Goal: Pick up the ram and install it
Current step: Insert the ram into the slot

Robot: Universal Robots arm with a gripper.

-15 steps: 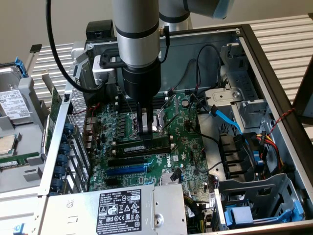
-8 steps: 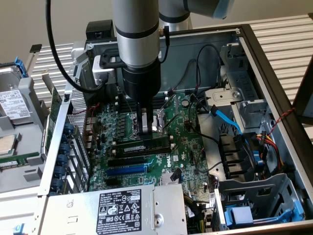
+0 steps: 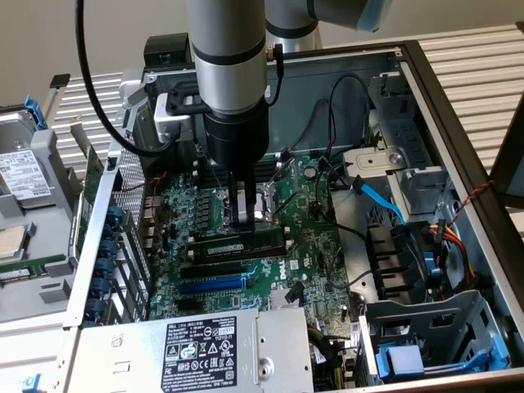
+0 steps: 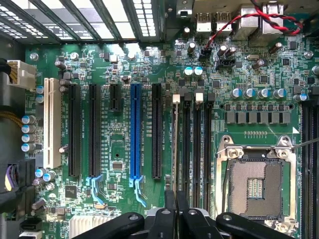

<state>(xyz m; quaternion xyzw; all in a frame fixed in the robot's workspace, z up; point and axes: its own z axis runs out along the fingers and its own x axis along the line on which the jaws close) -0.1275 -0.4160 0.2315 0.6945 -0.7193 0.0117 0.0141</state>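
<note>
The ram (image 3: 264,240) is a long dark stick that stands on edge in one of the black memory slots of the motherboard (image 3: 323,246), beside the CPU socket (image 3: 270,201). In the wrist view the ram (image 4: 175,144) shows edge-on as a thin pale line in the slot. My gripper (image 3: 243,219) hangs straight down over the stick's middle, its fingers shut together with the tips at the ram's upper edge. In the wrist view the gripper (image 4: 176,195) sits in line with that edge. Whether the tips touch it I cannot tell.
A blue slot (image 4: 135,132) and several black slots lie beside the memory slots. The open CPU socket (image 4: 255,186) is close by. The case walls (image 3: 434,90), a power supply (image 3: 205,352), blue cables (image 3: 381,201) and a drive cage (image 3: 442,327) surround the board.
</note>
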